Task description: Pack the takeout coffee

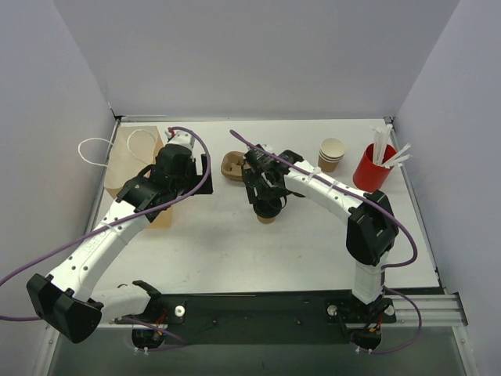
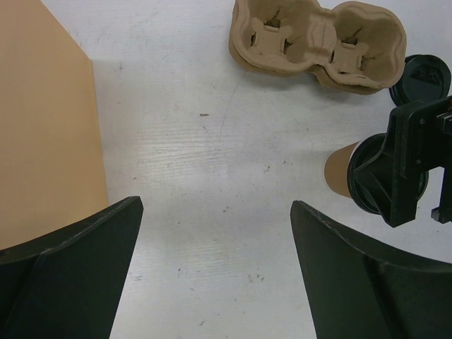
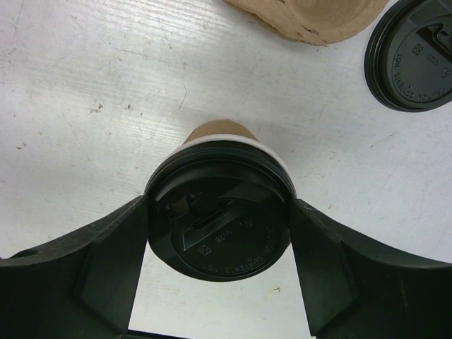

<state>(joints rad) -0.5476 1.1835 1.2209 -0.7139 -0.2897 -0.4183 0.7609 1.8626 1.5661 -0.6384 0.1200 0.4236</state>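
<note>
The takeout coffee (image 3: 220, 133) is a tan kraft-paper cup with a black lid (image 3: 219, 226). My right gripper (image 3: 219, 212) is shut on the lid rim, one finger on each side. In the top view the cup (image 1: 266, 218) shows just below the right gripper (image 1: 266, 205), near the table's middle. I cannot tell whether it rests on the table or is just off it. The brown pulp carrier (image 1: 233, 165) lies behind it with both slots (image 2: 318, 42) empty. My left gripper (image 2: 215, 205) is open and empty above bare table, left of the cup (image 2: 340, 169).
A tan paper bag (image 1: 137, 168) stands at the left, close to the left arm (image 2: 42, 127). A spare black lid (image 3: 413, 56) lies beside the carrier. A stack of paper cups (image 1: 332, 154) and a red cup with white straws (image 1: 373, 167) stand at the back right.
</note>
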